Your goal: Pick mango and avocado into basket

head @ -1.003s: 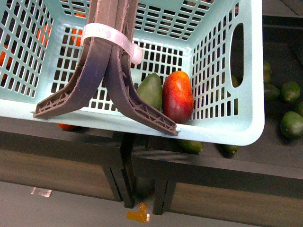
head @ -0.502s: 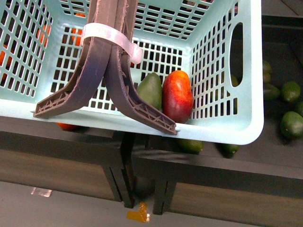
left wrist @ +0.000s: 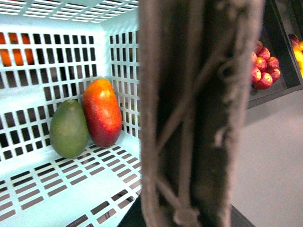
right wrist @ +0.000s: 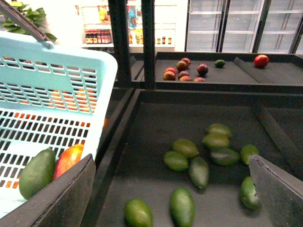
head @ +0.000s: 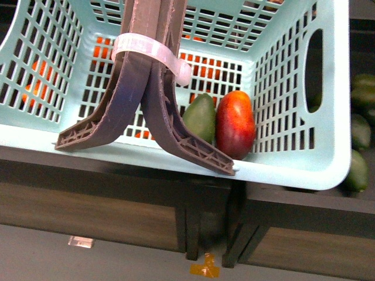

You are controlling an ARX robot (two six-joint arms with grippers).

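Both fruits, the mango (head: 235, 124) and avocado (head: 200, 117), lie touching inside the basket (head: 293, 170), so nothing remains; right gripper (right wrist: 173, 189) jaws apart, left's unseen.

Loose green fruits (right wrist: 191, 163) on a dark shelf (right wrist: 151, 142) — red apples (left wrist: 262, 71) apart.

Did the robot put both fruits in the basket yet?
Yes, it looks done. The mango and the avocado lie side by side, touching, inside the basket. The right gripper is open and empty above the loose green fruits. Nothing seems left to pick.
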